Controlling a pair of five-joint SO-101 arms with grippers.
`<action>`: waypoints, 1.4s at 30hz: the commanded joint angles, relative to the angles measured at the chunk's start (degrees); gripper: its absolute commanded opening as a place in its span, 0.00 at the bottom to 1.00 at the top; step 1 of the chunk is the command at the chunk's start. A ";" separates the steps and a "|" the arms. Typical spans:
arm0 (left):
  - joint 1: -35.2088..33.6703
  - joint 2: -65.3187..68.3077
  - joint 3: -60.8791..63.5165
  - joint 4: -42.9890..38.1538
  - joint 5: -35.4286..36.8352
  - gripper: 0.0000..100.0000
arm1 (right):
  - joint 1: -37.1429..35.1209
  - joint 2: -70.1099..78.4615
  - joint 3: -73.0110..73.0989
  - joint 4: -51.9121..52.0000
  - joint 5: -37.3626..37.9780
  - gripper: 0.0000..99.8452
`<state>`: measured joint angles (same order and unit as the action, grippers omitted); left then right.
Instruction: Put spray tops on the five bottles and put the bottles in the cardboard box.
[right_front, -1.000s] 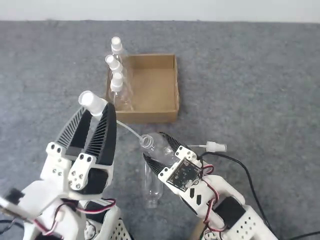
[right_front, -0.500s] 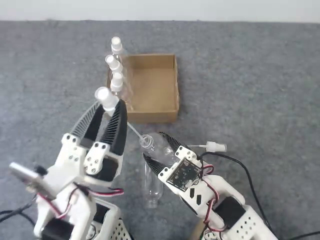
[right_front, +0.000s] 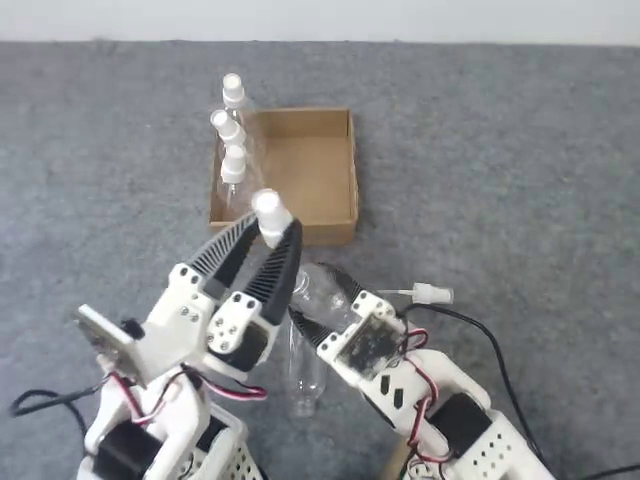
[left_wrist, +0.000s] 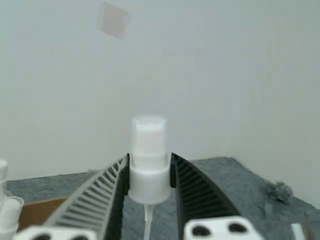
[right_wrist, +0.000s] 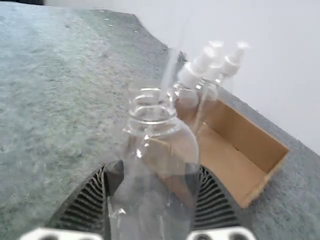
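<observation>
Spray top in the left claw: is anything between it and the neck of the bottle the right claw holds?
Nothing visible is in the way. The left claw grips the spray top over the bottle held by the right claw, and the bottle's neck is open and uncovered.

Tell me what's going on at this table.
Two robot arms are capping bottles. The left gripper holds a white spray top close to the open clear bottle gripped by the right gripper. Three capped bottles stand in the cardboard box along one wall, and a spare spray top lies on the grey table.
</observation>
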<state>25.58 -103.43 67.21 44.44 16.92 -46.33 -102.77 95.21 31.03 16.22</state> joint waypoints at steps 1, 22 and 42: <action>2.46 -0.88 0.84 -1.23 -0.79 0.01 | 4.79 -0.66 0.79 -0.31 -4.13 0.01; 3.96 -0.79 6.37 -4.22 -3.60 0.01 | 8.84 -0.66 1.05 -0.31 -4.04 0.01; 3.87 -0.79 9.80 -1.85 -6.15 0.11 | 8.92 -0.66 1.23 -0.31 -4.22 0.01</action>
<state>29.45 -103.43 77.58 41.54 10.95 -38.68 -102.77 95.21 31.03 12.62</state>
